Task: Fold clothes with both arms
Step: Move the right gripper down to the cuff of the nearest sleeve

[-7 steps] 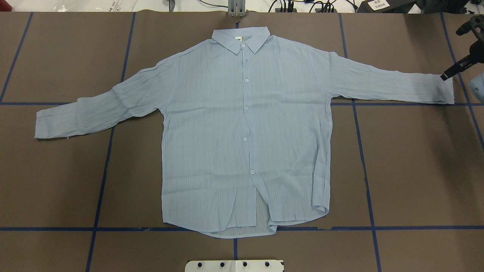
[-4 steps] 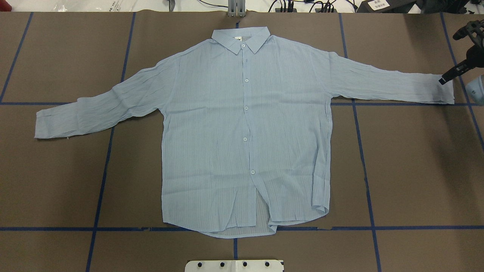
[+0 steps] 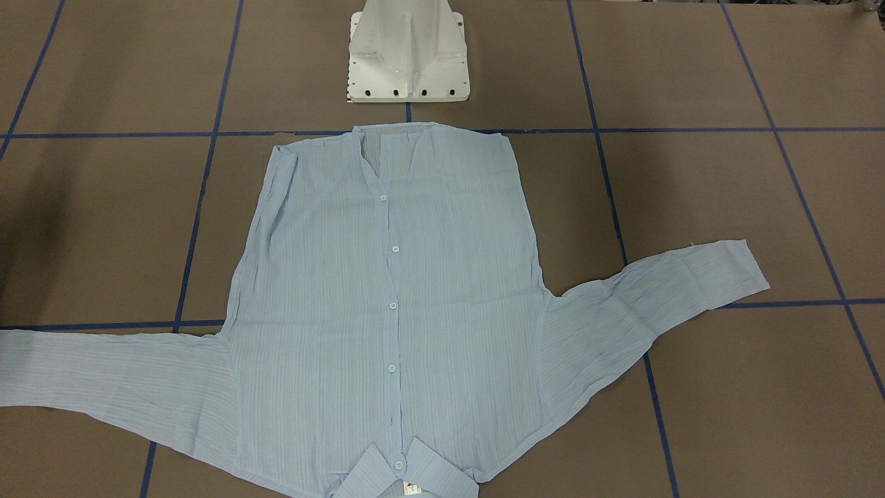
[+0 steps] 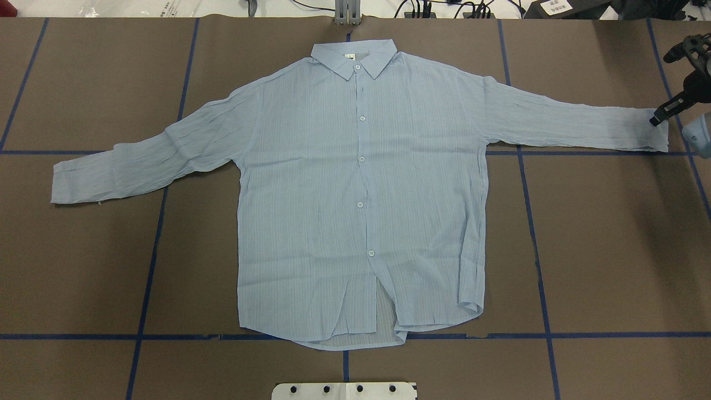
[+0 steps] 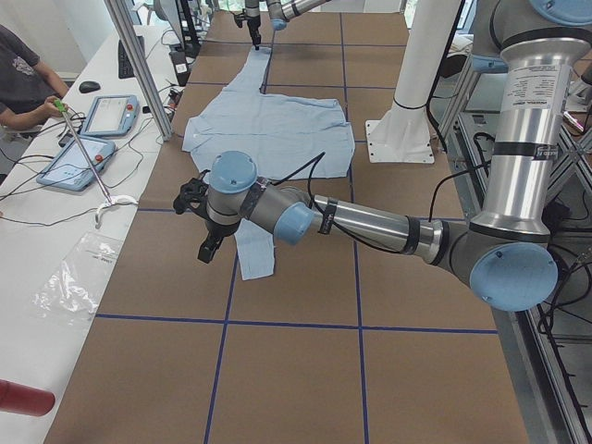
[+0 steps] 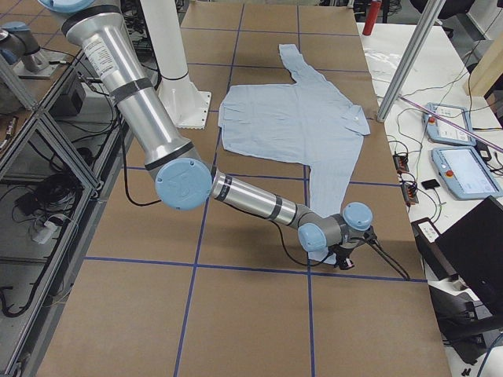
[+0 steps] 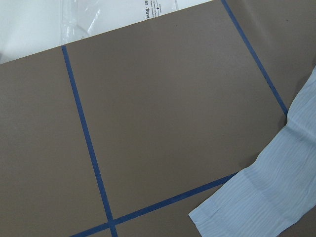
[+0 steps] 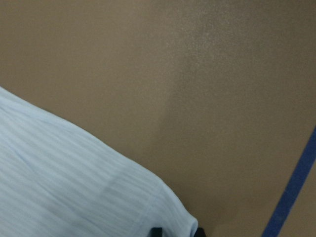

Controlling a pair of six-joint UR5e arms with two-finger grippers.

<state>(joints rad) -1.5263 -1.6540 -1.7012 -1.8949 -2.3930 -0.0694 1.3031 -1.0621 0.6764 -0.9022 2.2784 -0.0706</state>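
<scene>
The light blue striped shirt (image 4: pixel 361 194) lies flat and buttoned on the brown table, collar at the far side, both sleeves spread out. My right gripper (image 4: pixel 657 119) is down at the end of the right sleeve's cuff (image 4: pixel 644 133). In the right wrist view its two dark fingertips (image 8: pixel 157 231) stand a little apart, open, at either side of the cuff's corner (image 8: pixel 177 217). My left gripper (image 5: pixel 205 248) shows only in the exterior left view, hovering high above the table, well out from the left sleeve's cuff (image 5: pixel 256 254). I cannot tell whether it is open or shut. The left wrist view shows that cuff (image 7: pixel 247 212) lying flat.
The white pedestal base (image 3: pixel 406 55) stands at the near edge behind the shirt's hem. Blue tape lines (image 4: pixel 150 250) grid the table. Beyond the far edge runs a white bench with tablets (image 5: pixel 92 139), cables and a seated person (image 5: pixel 18 83).
My right gripper has shifted a little down and outward along the right cuff's end, and the cuff's edge has moved slightly with it. The shirt otherwise lies as before.
</scene>
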